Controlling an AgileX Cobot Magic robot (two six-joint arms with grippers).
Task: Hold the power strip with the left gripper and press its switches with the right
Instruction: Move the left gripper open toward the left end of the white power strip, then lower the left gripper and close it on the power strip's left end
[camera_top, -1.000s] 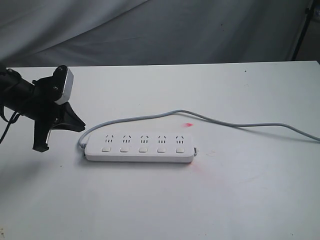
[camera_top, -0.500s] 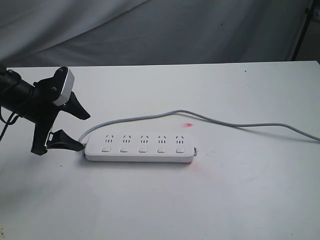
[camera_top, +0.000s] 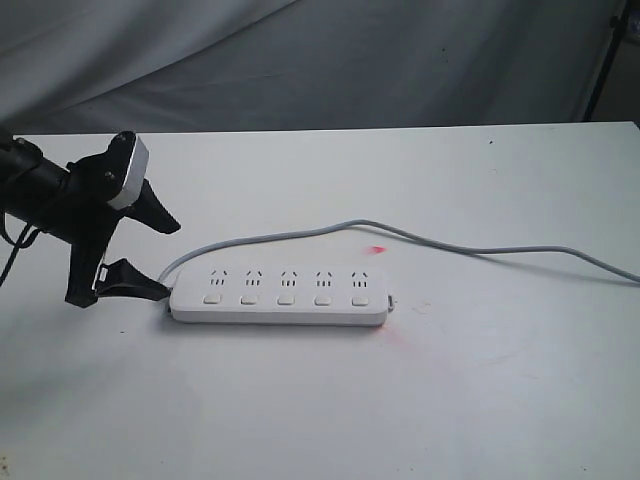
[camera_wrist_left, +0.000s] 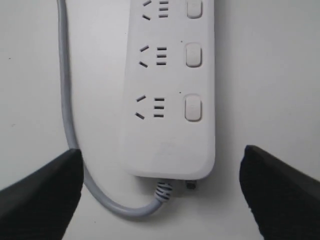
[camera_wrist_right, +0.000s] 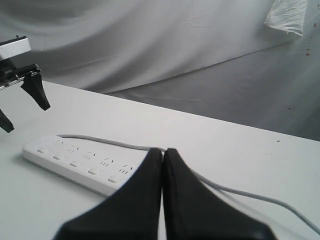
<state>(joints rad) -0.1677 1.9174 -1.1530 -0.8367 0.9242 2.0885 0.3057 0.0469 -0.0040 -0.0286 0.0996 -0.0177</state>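
Observation:
The white power strip lies flat on the table, its five switches in a row along the near side. Its grey cord leaves the left end and curves off to the right. My left gripper is open just left of that end, one finger on each side of the cord exit, not touching the strip. In the left wrist view the strip's end sits between the spread fingers. My right gripper is shut and empty, hovering short of the strip; the exterior view does not show it.
A grey cloth backdrop hangs behind the white table. A black stand is at the far right. A red light spot lies on the table beside the cord. The cord runs off the right edge.
The left gripper has opened over the last second, its jaws spreading either side of the strip's cord end. The strip has not moved.

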